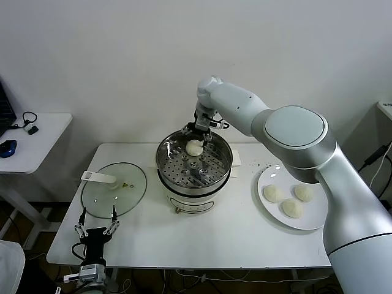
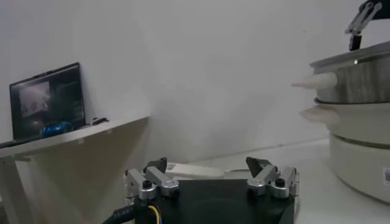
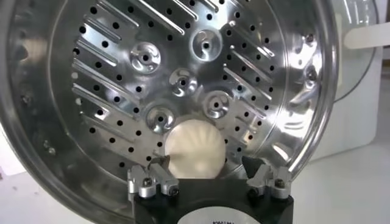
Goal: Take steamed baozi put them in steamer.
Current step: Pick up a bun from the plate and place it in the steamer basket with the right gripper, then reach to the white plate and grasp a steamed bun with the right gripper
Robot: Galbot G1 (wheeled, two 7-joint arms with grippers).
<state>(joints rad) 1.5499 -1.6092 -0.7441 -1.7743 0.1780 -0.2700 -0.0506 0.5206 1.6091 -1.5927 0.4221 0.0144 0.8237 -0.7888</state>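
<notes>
The steamer (image 1: 191, 192) stands at the middle back of the white table. One baozi (image 1: 195, 147) lies on its perforated tray near the far side. My right gripper (image 1: 199, 131) hangs just above that bun, at the steamer's far rim. In the right wrist view the bun (image 3: 195, 145) lies on the tray (image 3: 122, 91) between my spread fingers; the gripper (image 3: 204, 164) is open. Three more baozi (image 1: 292, 208) lie on a white plate (image 1: 311, 222) to the right. My left gripper (image 1: 96, 222) is open and empty at the table's front left; its wrist view shows the gripper (image 2: 208, 164) and the steamer's side (image 2: 359, 85).
A flat glass lid (image 1: 116, 190) with a white handle lies left of the steamer; it also shows in the right wrist view (image 3: 365, 36). A white side table (image 1: 37, 144) with a blue mouse stands at the far left. A wall runs behind the table.
</notes>
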